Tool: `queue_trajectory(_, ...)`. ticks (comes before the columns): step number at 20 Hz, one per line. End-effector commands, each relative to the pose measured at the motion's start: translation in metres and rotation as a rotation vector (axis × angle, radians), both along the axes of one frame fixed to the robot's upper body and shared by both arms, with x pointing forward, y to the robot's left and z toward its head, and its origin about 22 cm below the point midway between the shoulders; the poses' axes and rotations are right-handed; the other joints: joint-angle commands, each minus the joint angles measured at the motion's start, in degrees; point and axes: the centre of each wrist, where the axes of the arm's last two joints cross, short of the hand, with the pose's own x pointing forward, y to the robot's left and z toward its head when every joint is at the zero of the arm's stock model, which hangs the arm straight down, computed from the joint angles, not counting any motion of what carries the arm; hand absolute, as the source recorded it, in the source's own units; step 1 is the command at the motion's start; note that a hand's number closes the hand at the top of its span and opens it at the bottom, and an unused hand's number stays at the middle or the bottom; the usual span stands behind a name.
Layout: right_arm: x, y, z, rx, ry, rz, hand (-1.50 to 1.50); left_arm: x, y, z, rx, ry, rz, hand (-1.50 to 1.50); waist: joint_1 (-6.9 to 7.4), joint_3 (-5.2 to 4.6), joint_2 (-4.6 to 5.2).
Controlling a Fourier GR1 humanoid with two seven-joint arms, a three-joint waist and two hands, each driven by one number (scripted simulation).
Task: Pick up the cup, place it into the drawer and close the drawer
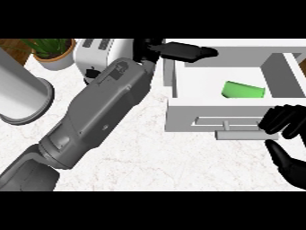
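A green cup [243, 90] lies inside the open white drawer [284, 72], near its middle. My left hand [181, 50] reaches across the counter to the drawer's back left corner, with straight fingers and nothing in it. At the lower right, my right hand [293, 122] rests against the drawer's front panel at the right end of the handle [238, 131]. Its fingers are loosely bent over the panel and its thumb hangs apart below, so it holds nothing.
A white toaster [102, 49] stands at the back beside my left forearm. A potted plant [52, 54] sits at the back left. A tall white cylinder [13, 90] stands at the left on the marble counter [155, 157].
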Motion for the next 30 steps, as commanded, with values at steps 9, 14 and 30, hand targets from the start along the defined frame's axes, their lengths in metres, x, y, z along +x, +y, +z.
queue_trajectory(9, -0.024, -0.010, -0.013, -0.327, 0.031, -0.012, 1.50, -0.033, 0.123, -0.030, -0.094, 0.054, 0.094, -1.50, 1.51, 0.01, -0.38)
queue_trajectory(14, 0.002, 0.005, -0.015, -0.365, 0.051, -0.054, 1.50, -0.052, 0.183, -0.045, -0.111, 0.079, 0.129, -1.50, 0.93, -0.01, 0.16)
queue_trajectory(30, 0.061, 0.042, -0.104, -0.919, -0.076, -0.063, 1.50, -0.136, 0.257, -0.074, -0.110, 0.099, 0.118, -1.50, 1.86, 0.05, 0.41)
